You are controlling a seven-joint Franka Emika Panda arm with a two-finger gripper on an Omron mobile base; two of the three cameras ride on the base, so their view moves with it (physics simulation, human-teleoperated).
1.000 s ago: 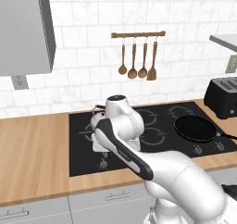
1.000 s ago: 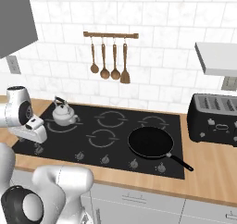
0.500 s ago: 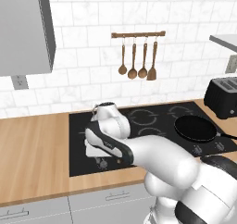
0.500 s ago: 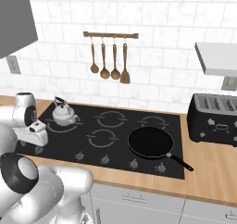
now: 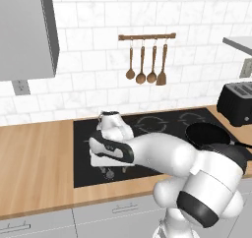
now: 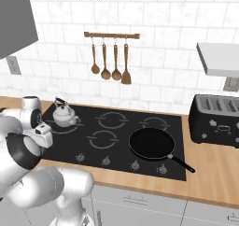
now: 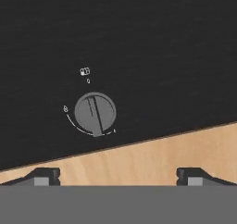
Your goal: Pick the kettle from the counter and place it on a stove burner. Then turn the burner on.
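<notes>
With the kettle (image 6: 64,116) set on the cooktop (image 6: 116,131), the empty, wide-open gripper (image 7: 118,174) hangs over the burner knob (image 7: 95,113) — knob ahead, left of centre between the fingertips.

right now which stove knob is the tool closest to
The leftmost knob in the row along the cooktop's front edge. The open tool hovers just over it, while the other knobs sit further right, toward the frying pan.

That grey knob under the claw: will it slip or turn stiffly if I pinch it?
The knob looks small, round and smooth, so the fingertips may slip. Its raised centre bar probably offers the better purchase. It sits flat in the black cooktop, so it should rotate, not tip.
</notes>
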